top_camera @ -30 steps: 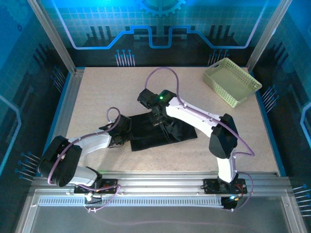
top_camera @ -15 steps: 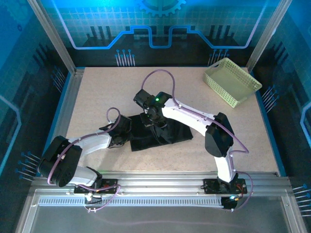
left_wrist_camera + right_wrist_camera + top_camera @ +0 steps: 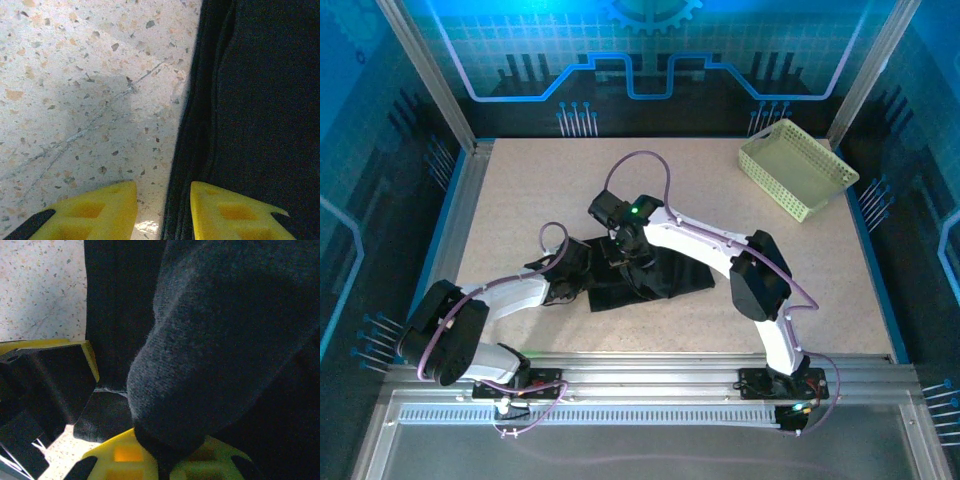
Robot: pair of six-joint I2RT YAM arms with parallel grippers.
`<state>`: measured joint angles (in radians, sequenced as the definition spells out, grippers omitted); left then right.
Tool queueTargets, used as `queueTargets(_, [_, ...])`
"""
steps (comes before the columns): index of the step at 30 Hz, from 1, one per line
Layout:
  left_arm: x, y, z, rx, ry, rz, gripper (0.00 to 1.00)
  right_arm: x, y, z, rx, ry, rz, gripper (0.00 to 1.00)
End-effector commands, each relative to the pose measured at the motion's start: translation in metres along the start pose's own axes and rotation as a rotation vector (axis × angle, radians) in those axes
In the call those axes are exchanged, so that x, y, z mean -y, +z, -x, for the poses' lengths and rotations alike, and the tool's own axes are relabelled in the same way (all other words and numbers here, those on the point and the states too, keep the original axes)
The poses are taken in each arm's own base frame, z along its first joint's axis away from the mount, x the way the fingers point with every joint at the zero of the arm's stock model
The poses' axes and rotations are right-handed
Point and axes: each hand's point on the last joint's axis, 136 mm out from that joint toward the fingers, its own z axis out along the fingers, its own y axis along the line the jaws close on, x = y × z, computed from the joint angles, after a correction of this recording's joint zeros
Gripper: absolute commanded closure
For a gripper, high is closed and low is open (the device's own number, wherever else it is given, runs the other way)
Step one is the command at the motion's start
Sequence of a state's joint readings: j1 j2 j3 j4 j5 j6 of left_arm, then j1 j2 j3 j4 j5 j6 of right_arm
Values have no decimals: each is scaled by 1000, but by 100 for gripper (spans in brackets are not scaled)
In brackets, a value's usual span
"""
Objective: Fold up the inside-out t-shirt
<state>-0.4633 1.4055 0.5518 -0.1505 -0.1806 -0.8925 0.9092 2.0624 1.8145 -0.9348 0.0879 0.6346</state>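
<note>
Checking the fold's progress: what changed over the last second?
The right gripper, shut on a fold of the t-shirt, carried it leftward, so the t-shirt's right edge drew in. The left gripper at the t-shirt's left edge and the basket stayed put.

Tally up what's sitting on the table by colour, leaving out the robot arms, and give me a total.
Black: 1, the t-shirt
Pale yellow-green: 1, the basket
Total: 2
</note>
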Motion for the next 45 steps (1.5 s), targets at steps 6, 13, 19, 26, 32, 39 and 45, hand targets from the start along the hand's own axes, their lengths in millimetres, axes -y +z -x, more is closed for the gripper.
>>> queueTargets(6, [17, 6, -30, -90, -23, -132, 65, -30, 0, 6, 11, -8, 83, 76])
queueTargets(13, [-6, -20, -11, 51, -59, -95, 60, -32, -38, 14, 82, -54, 109, 58])
queueTargets(19, [-22, -51, 8, 147, -47, -58, 58, 30, -77, 15, 192, -51, -42, 57])
queueTargets(26, [20, -80, 24, 145, 69, -139, 55, 79, -60, -10, 192, 7, -61, 55])
queueTargets(32, [62, -84, 46, 120, 112, -131, 47, 57, -50, -26, 264, -33, -35, 49])
queueTargets(39, [96, -63, 67, 60, 38, -133, 45, 23, -48, -27, 380, -126, -22, 41])
queueTargets(45, [104, -42, 72, 20, -4, -124, 47, 5, -36, -18, 421, -177, -49, 41])
